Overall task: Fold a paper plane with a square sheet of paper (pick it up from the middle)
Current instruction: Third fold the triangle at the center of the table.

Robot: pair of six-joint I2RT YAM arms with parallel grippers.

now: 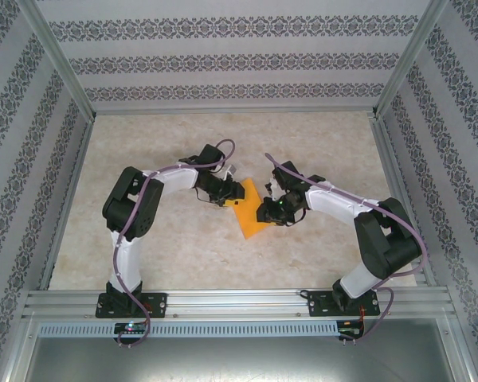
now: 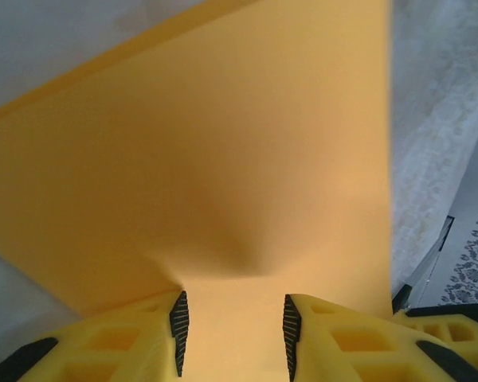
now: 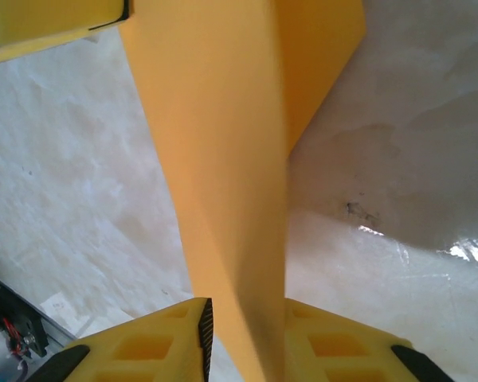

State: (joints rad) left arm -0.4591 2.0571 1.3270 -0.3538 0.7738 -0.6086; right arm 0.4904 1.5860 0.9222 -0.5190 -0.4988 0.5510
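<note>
The square sheet of paper (image 1: 249, 210) is orange, bent along a fold and lifted off the marble table (image 1: 183, 255) between my two grippers. My left gripper (image 1: 221, 196) holds one side. In the left wrist view the paper (image 2: 223, 159) fills the gap between the gripper's (image 2: 233, 306) pads, touching both and dimpling just above them. My right gripper (image 1: 268, 208) is at the other side. In the right wrist view the folded paper (image 3: 223, 159) runs between the gripper's (image 3: 243, 314) fingers, against the right one. A sliver of table shows beside the left pad (image 3: 205, 334).
Patterned walls (image 1: 32, 159) and aluminium frame posts enclose the table on three sides. A metal rail (image 1: 239, 301) with both arm bases runs along the near edge. Bare marble lies in front of and behind the grippers.
</note>
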